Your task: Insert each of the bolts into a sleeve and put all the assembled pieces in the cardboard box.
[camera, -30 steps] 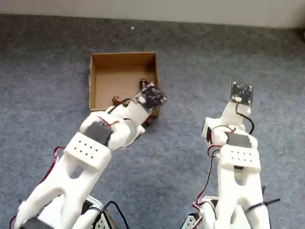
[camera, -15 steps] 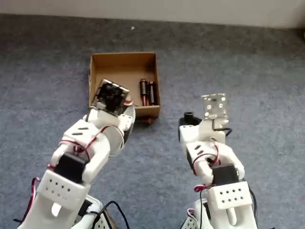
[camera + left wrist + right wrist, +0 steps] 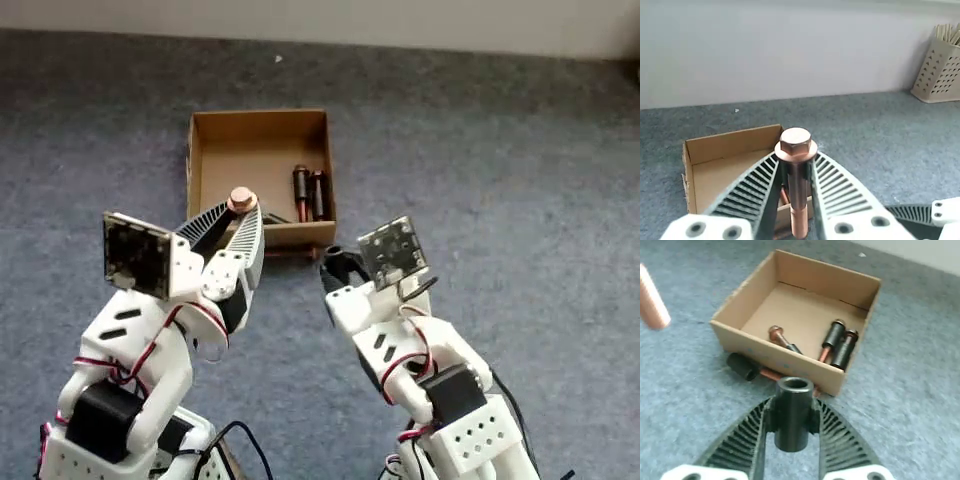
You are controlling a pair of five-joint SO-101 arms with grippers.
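My left gripper [image 3: 240, 210] is shut on a copper bolt [image 3: 240, 199], held upright with its hex head up, just in front of the cardboard box [image 3: 196, 170]. The left wrist view shows the bolt [image 3: 796, 145] between the ribbed fingers [image 3: 752, 187]. My right gripper [image 3: 338, 268] is shut on a black sleeve [image 3: 335, 261] near the box's front right corner. In the right wrist view the sleeve [image 3: 792, 425] stands with its hole up. Three assembled pieces [image 3: 839, 342] lie inside the box [image 3: 740, 305].
A further black sleeve with a copper bolt [image 3: 747, 367] lies on the grey carpet against the outside of the box's front wall. The threaded bolt end [image 3: 652, 302] hangs at the right wrist view's edge. A beige holder [image 3: 940, 65] stands by the far wall.
The left arm has risen and now holds the bolt upright. The right arm has swung left and up, bringing the sleeve to the box's front corner.
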